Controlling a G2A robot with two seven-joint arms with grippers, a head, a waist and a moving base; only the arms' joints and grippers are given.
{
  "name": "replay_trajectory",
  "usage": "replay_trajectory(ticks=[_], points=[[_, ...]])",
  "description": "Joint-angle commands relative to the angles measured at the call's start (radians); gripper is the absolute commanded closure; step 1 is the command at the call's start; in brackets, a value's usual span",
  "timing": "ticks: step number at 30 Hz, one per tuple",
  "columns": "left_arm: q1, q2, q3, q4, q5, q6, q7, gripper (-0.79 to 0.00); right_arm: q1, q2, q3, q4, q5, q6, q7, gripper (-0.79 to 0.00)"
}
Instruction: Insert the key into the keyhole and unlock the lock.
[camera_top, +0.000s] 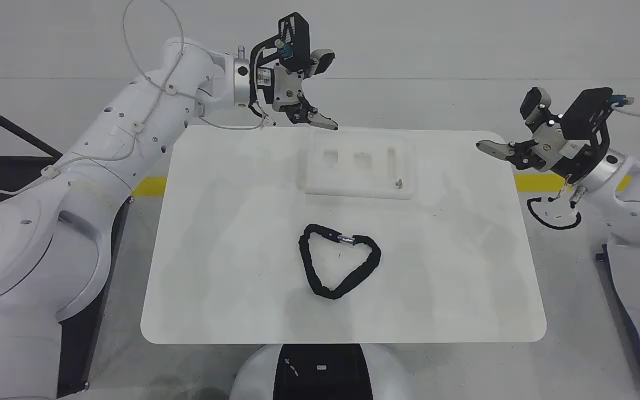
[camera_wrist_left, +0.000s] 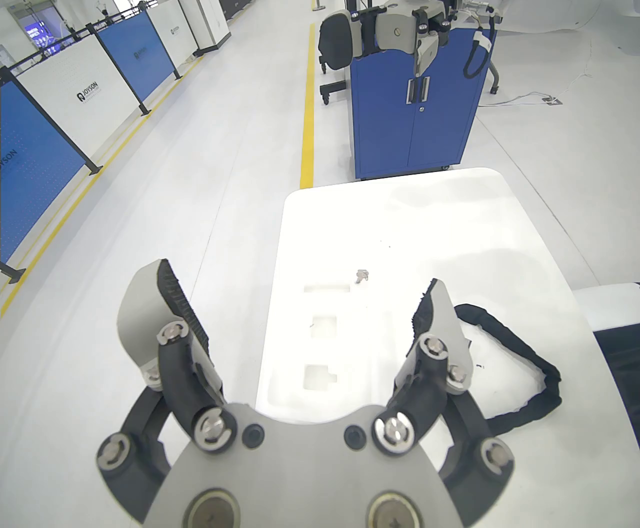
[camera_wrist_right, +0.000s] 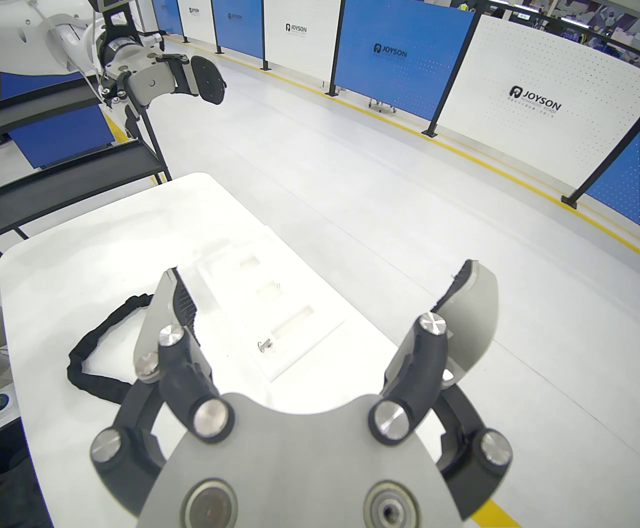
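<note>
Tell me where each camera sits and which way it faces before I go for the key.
Top view: above the arms, looking down on the table and lock; both arms show.
Left wrist view: behind the open left gripper, looking along the table toward the opposite arm.
Right wrist view: behind the open right gripper, looking back the opposite way.
Shared: both wrist views show the key on the tray.

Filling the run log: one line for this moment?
left gripper open | right gripper open | key on tray | lock on table, ungripped

Key (camera_wrist_left: 362, 276) tiny, shape seemingly indistinct.
</note>
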Motion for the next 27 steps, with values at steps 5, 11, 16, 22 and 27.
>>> replay_trajectory(ticks=[5, 11, 16, 22, 27], points=[[0.0, 0.0, 0.0, 0.0, 0.0, 0.0, 0.0, -0.785, 0.0, 0.0, 0.0, 0.0, 0.0, 0.0, 0.0, -0.784], [0.0, 0.0, 0.0, 0.0, 0.0, 0.0, 0.0, -0.785, 0.0, 0.0, 0.0, 0.0, 0.0, 0.0, 0.0, -0.785], [0.0, 0.0, 0.0, 0.0, 0.0, 0.0, 0.0, -0.784, 0.0, 0.0, 0.0, 0.0, 0.0, 0.0, 0.0, -0.784], [0.0, 0.0, 0.0, 0.0, 0.0, 0.0, 0.0, -0.784, 0.0, 0.0, 0.0, 0.0, 0.0, 0.0, 0.0, -0.784], [0.0, 0.0, 0.0, 0.0, 0.0, 0.0, 0.0, -0.785, -0.015, -0.011, -0.057, 0.021, 0.021, 0.068, 0.018, -0.785]])
